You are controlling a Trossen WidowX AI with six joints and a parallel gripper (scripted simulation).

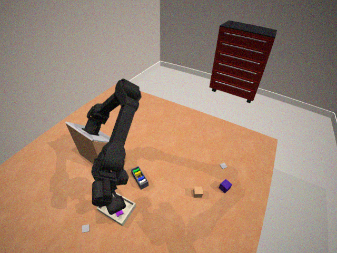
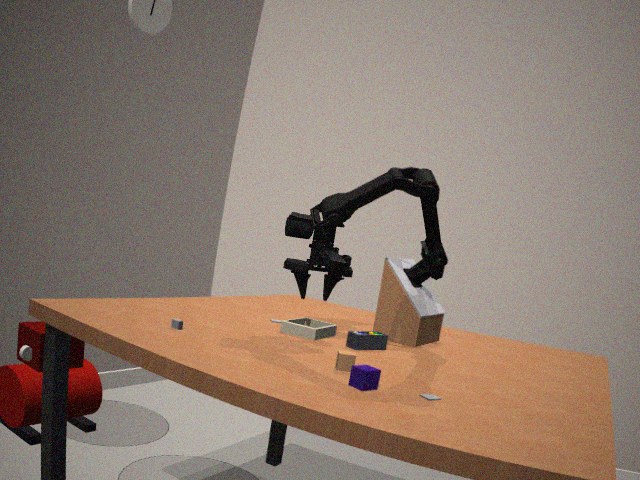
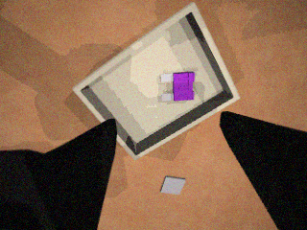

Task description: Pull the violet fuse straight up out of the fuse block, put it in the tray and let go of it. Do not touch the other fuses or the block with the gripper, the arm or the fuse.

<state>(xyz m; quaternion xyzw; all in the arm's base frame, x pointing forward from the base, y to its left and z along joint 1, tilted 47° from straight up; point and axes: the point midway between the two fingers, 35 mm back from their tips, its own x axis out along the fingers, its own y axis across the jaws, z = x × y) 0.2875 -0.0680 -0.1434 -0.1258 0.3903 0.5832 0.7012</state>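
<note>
The violet fuse (image 1: 119, 213) (image 3: 183, 86) lies flat on the floor of the pale tray (image 1: 129, 215) (image 2: 297, 332) (image 3: 106, 70), with its two light prongs showing in the wrist view. My gripper (image 2: 314, 298) (image 3: 169, 122) is open and empty above the tray, its two fingertips wide apart and clear of the fuse. The dark fuse block (image 1: 144, 186) (image 2: 366, 342) stands beside the tray. It holds a green, a yellow, a blue and a white fuse, with a gap between the yellow and the blue.
A tan cube (image 1: 198, 192) (image 2: 345, 360) and a dark purple cube (image 1: 225, 185) (image 2: 364, 377) stand away from the tray. A flat grey piece (image 1: 85, 227) (image 3: 173, 185) lies near the tray, and another (image 1: 223, 165) (image 2: 430, 397) lies farther off. A small grey block (image 2: 177, 324) also shows.
</note>
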